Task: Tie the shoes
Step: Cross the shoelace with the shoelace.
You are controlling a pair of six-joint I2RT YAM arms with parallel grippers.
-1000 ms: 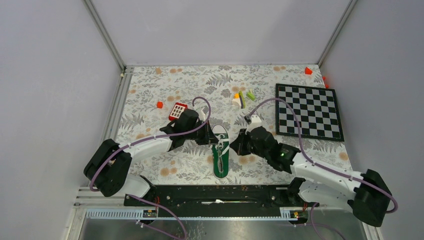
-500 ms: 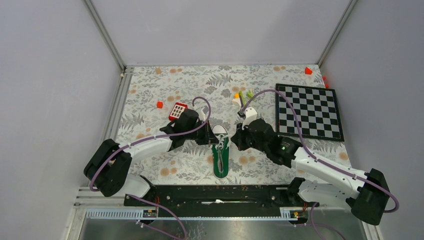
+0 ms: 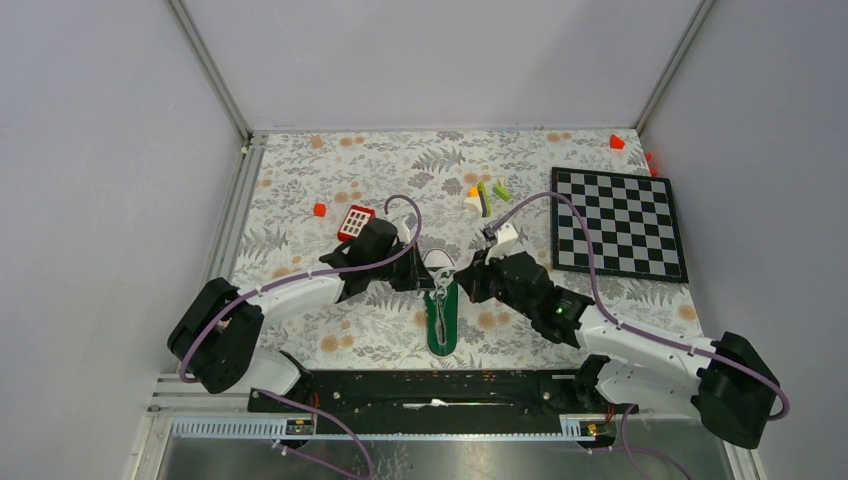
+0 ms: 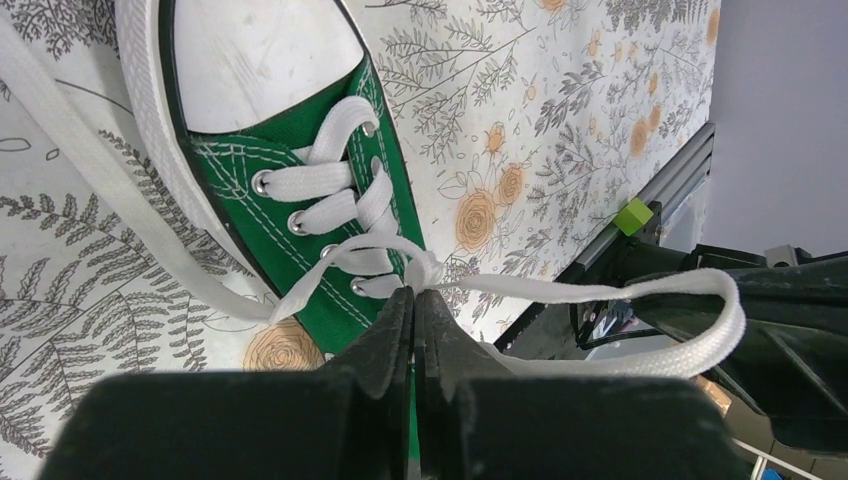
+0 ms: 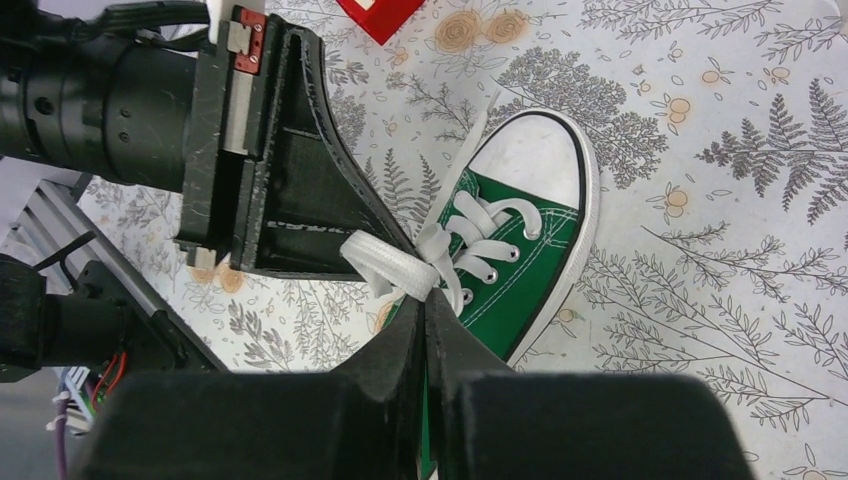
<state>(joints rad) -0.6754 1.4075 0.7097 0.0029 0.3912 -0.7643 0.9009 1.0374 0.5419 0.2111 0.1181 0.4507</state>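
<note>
The green sneaker [image 3: 440, 325] lies on the floral mat with its white toe cap pointing away from the arm bases. It also shows in the left wrist view [image 4: 300, 125] and the right wrist view [image 5: 530, 270]. My left gripper [image 3: 424, 281] is shut at the lace knot [image 4: 425, 270], with its tips [image 4: 413, 293] pinching a white lace. My right gripper [image 3: 463, 279] is shut, with its tips [image 5: 425, 300] on a white lace loop [image 5: 395, 268]. That loop stretches between the two grippers [image 4: 600, 292]. A loose lace end [image 4: 90, 200] trails on the mat beside the toe.
A red-and-white keypad block [image 3: 355, 222] sits just behind the left gripper. A checkerboard [image 3: 617, 222] lies at the right. Small coloured blocks [image 3: 485, 195] sit behind the shoe. A red block [image 3: 319, 209] lies at the left, and another red block [image 3: 617, 141] at the far right corner.
My right gripper has moved up and away from the arm bases, closing in on the shoe's laces next to the left gripper. The left arm and the shoe have stayed put.
</note>
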